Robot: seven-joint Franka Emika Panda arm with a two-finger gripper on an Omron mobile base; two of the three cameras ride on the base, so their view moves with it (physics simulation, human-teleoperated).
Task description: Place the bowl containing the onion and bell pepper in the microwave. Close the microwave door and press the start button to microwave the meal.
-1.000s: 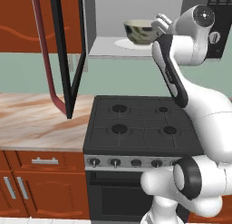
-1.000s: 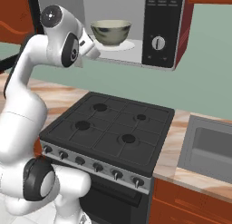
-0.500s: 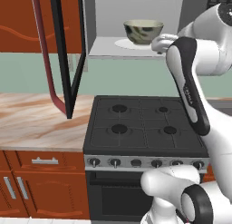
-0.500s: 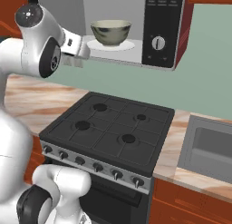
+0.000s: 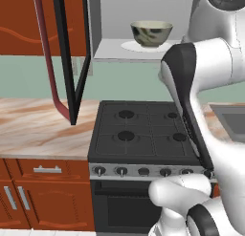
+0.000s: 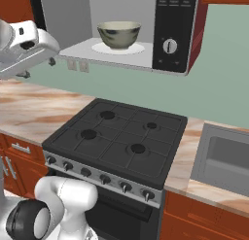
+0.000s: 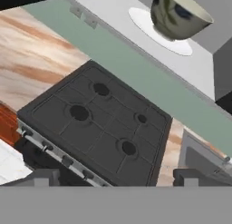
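Observation:
The bowl [image 5: 151,33] [image 6: 119,34] [image 7: 177,15], cream with dark blotches, stands on the white turntable plate [image 6: 138,48] inside the open microwave [image 6: 78,20]. Its rim hides the onion and bell pepper. The microwave door [image 5: 72,53] hangs swung out to the left over the counter. The dark control panel with its round white knob [image 6: 169,45] sits right of the opening. My gripper [image 7: 116,178] is open and empty. It hovers in front of the microwave opening, apart from the bowl, looking down across the stove.
A black gas stove [image 5: 143,134] [image 6: 121,137] [image 7: 99,123] lies under the microwave. Marble counter [image 5: 33,125] runs left of it, and a steel sink [image 6: 228,156] is set into the counter on the right. Red-brown cupboards [image 5: 28,201] stand below.
My hand has drawn back from the bowl, out of the microwave opening and toward my base. The bowl stays on the turntable and the jaws stay open.

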